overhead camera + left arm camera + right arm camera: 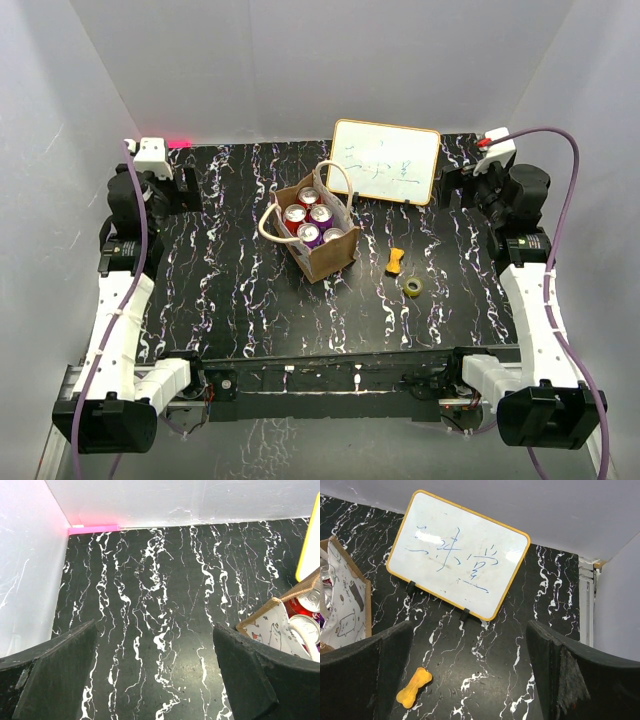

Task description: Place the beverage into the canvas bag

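Note:
The tan canvas bag with cream loop handles stands upright mid-table and holds several beverage cans, red and purple with silver tops. My left gripper is open and empty at the far left, well apart from the bag. In the left wrist view the gripper is over bare table; the bag's patterned side and can tops show at the right edge. My right gripper is open and empty at the far right. In the right wrist view the gripper has the bag at its left.
A yellow-framed whiteboard leans at the back right of the bag, also in the right wrist view. An orange bone-shaped toy and a small tape roll lie right of the bag. White walls enclose the black marbled table.

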You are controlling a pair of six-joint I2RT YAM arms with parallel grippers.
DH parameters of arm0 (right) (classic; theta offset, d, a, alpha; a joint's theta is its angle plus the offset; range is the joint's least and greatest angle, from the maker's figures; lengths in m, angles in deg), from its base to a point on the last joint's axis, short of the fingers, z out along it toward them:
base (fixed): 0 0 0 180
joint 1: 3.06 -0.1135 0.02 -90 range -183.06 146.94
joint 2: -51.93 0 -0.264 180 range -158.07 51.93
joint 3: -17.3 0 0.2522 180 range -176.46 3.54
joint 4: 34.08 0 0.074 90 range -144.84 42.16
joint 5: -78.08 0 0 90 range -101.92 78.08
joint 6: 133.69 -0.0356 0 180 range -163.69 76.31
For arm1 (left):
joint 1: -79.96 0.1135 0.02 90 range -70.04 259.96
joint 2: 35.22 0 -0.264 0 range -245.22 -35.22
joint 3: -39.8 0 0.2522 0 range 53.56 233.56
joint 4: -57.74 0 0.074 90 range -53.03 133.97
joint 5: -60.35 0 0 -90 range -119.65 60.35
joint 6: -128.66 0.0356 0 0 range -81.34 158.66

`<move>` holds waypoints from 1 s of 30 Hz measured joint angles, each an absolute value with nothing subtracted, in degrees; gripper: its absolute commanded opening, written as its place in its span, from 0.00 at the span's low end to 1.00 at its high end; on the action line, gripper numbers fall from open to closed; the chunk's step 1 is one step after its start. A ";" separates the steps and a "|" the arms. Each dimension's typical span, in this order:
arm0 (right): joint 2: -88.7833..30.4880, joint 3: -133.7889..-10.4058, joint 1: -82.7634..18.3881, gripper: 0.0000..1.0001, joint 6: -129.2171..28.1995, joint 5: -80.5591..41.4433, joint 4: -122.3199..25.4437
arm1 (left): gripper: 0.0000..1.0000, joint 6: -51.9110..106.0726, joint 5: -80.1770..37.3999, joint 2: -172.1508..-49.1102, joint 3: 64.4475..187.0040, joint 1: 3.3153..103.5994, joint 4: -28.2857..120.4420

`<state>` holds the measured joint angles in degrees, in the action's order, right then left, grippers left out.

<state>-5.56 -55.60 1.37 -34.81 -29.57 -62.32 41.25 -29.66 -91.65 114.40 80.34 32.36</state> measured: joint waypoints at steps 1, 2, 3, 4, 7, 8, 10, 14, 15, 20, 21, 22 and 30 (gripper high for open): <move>-5.56 -55.58 1.52 0.99 -34.81 -29.48 -62.34 | 0.97 41.69 -29.99 -91.84 114.72 80.36 32.25; -5.56 -55.47 1.61 0.98 -34.83 -29.41 -62.30 | 0.97 41.95 -30.19 -91.93 114.90 80.38 32.16; -5.54 -55.20 1.74 0.98 -34.83 -29.37 -62.13 | 0.97 42.32 -30.32 -91.91 115.07 80.38 31.90; -5.54 -54.79 1.85 0.99 -34.83 -29.35 -61.95 | 0.97 42.71 -30.32 -91.80 115.14 80.38 31.57; -5.54 -53.35 2.13 0.99 -34.81 -28.69 -61.84 | 0.97 43.81 -30.25 -91.41 115.60 80.38 29.95; -5.54 -52.93 2.31 0.99 -34.81 -28.43 -61.82 | 0.97 44.05 -30.25 -91.25 115.84 80.38 29.36; -5.61 -52.80 2.72 0.99 -34.81 -27.88 -62.28 | 0.97 44.20 -30.40 -90.95 116.52 80.38 28.31; -5.61 -52.80 3.42 0.98 -34.83 -27.71 -62.24 | 0.97 43.94 -31.37 -90.07 117.35 80.71 27.72; -5.61 -52.80 3.49 0.98 -34.83 -27.75 -62.24 | 0.97 43.74 -31.85 -89.81 117.32 80.82 27.64; -5.61 -52.80 3.75 0.99 -34.83 -29.06 -62.24 | 0.97 43.22 -33.46 -89.05 116.80 81.02 28.38; -5.63 -52.80 3.75 0.99 -34.83 -29.46 -62.26 | 0.97 43.22 -33.42 -88.74 116.34 81.08 28.69; -5.69 -52.80 3.75 0.98 -34.83 -29.85 -62.28 | 0.97 43.24 -33.22 -88.39 115.84 81.19 28.75; -8.27 -52.80 3.75 0.98 -35.05 -30.94 -63.00 | 0.97 43.28 -31.78 -87.82 114.90 82.63 28.25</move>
